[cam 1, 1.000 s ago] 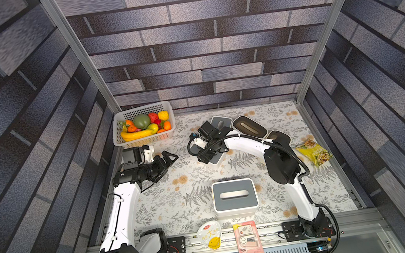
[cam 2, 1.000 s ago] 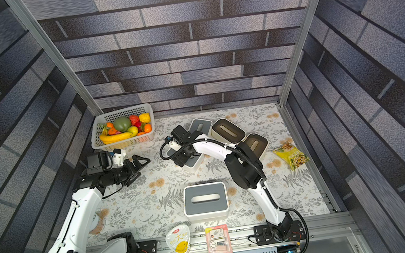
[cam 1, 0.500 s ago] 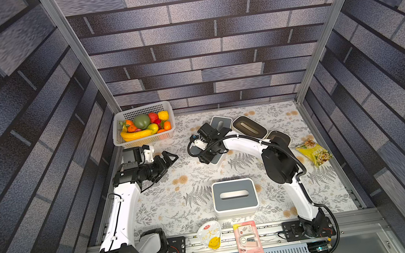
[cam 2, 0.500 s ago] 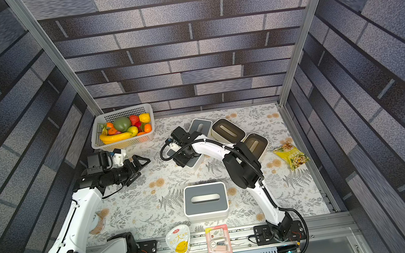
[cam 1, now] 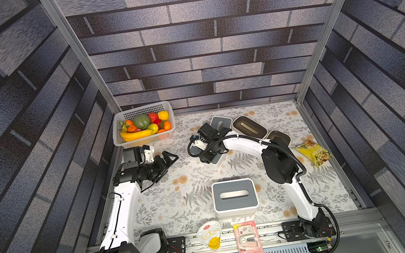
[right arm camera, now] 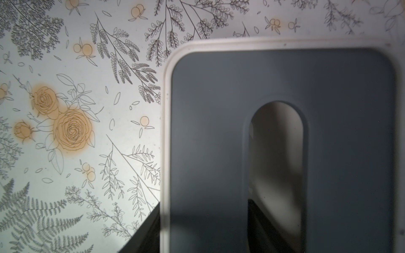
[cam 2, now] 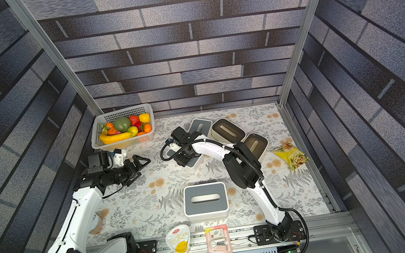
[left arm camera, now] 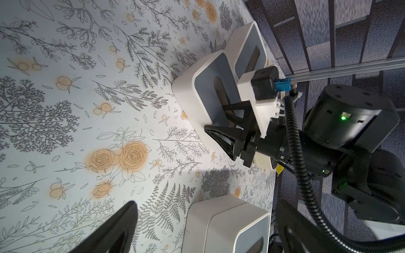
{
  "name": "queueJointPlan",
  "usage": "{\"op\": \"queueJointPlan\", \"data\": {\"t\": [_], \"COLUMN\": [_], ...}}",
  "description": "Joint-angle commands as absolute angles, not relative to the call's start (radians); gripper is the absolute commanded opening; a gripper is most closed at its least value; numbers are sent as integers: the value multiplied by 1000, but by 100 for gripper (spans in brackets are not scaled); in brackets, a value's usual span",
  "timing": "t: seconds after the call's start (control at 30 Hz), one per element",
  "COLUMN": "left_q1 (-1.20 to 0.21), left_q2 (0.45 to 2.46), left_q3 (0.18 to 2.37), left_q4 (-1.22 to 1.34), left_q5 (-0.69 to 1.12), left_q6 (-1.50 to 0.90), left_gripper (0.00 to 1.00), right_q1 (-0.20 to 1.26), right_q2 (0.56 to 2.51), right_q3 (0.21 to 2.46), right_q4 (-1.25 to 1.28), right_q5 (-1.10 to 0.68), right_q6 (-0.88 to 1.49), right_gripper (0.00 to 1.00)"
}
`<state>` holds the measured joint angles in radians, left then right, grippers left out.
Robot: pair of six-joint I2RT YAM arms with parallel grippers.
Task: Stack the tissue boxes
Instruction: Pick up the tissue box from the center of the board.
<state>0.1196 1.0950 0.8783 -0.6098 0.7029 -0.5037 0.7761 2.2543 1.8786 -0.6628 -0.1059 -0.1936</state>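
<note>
My right gripper (left arm camera: 220, 119) has narrowed onto the grey-lidded tissue box (cam 1: 217, 161) at centre frame, one finger in its slot, though I cannot tell if it clamps yet, so lifting waits, while my left gripper (cam 1: 171, 158) idles spread wide.

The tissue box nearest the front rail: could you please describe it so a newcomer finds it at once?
Find the metal rail along the near edge. Just behind it stands a white, grey-lidded tissue box, alone; the other boxes cluster farther back.

Grey-lidded white tissue box (cam 1: 234, 198); brown-lidded cream box (cam 1: 249, 126); white basket (cam 1: 145, 140); surface (cam 1: 172, 189) white, printed with grey ferns, orange roses
</note>
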Motion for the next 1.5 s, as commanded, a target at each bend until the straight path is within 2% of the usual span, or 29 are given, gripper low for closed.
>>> {"op": "queueJointPlan", "data": {"t": [0.0, 0.5, 1.47], "left_q1": [125, 129, 110], "left_q2": [1099, 1103, 1096], "left_q3": [871, 873, 876], "left_q4": [-622, -623, -658], "left_q5": [722, 723, 683], "left_q6": [-477, -476, -453], "left_gripper": [100, 100, 100], "right_q1": [771, 779, 827], "right_q2": [2258, 2222, 2063], "right_q3": [1889, 1850, 1795], "right_q4": [-679, -654, -616], "right_q5": [-104, -101, -193], "right_q6": [-203, -237, -331], "right_gripper": [56, 48, 45]}}
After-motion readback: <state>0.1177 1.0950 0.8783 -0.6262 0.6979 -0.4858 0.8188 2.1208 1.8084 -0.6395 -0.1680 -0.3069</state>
